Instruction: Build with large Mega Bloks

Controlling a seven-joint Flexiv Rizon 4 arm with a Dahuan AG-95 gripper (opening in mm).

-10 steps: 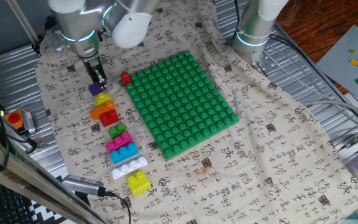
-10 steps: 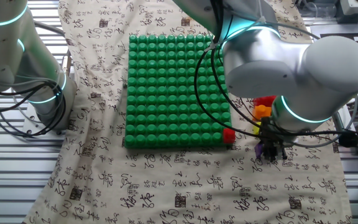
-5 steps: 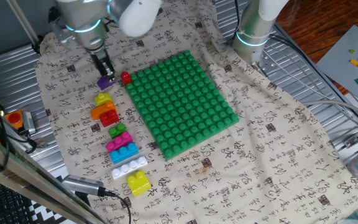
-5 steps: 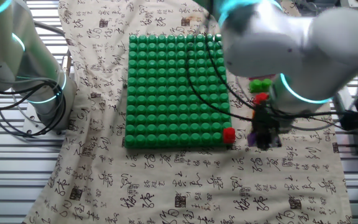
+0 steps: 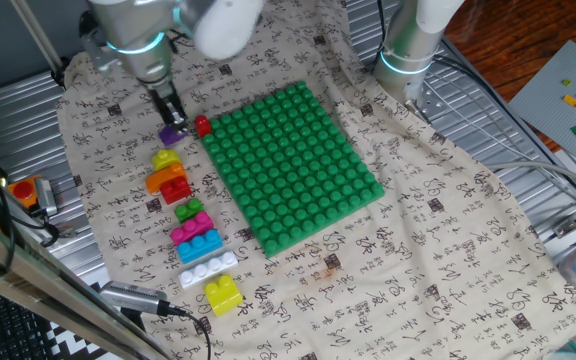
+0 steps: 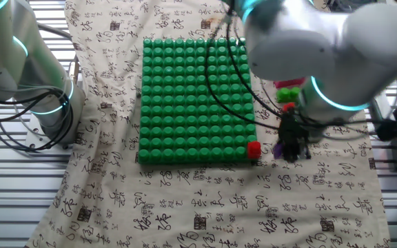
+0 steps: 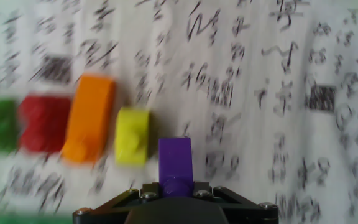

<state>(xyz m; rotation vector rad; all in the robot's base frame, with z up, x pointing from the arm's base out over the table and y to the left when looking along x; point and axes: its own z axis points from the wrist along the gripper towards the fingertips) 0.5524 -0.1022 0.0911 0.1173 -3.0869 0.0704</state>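
Observation:
My gripper (image 5: pixel 171 126) is shut on a small purple Mega Blok (image 5: pixel 171 133) and holds it just above the cloth, left of the big green baseplate (image 5: pixel 293 165). The hand view shows the purple blok (image 7: pixel 175 160) between the jaws, over the cloth. A red one-stud blok (image 5: pixel 203 127) sits at the baseplate's left corner, close to the purple one (image 6: pixel 278 149). Below lie a yellow blok (image 5: pixel 166 159), an orange blok (image 5: pixel 164 177), a red blok (image 5: pixel 176 190), then green (image 5: pixel 189 211), pink (image 5: pixel 192 229), blue (image 5: pixel 199 246), white (image 5: pixel 208 268) and yellow (image 5: pixel 222 293) bloks in a row.
A second robot arm base (image 5: pixel 408 50) stands behind the baseplate. A pale grey plate (image 5: pixel 573 85) with tiny bricks lies at the far right. An orange device (image 5: pixel 26 191) sits at the left edge, and a cable plug (image 5: pixel 133 297) lies near the front.
The gripper has lifted the purple blok off the cloth and carried it toward the red blok at the baseplate corner; over the last half second it shifted only slightly.

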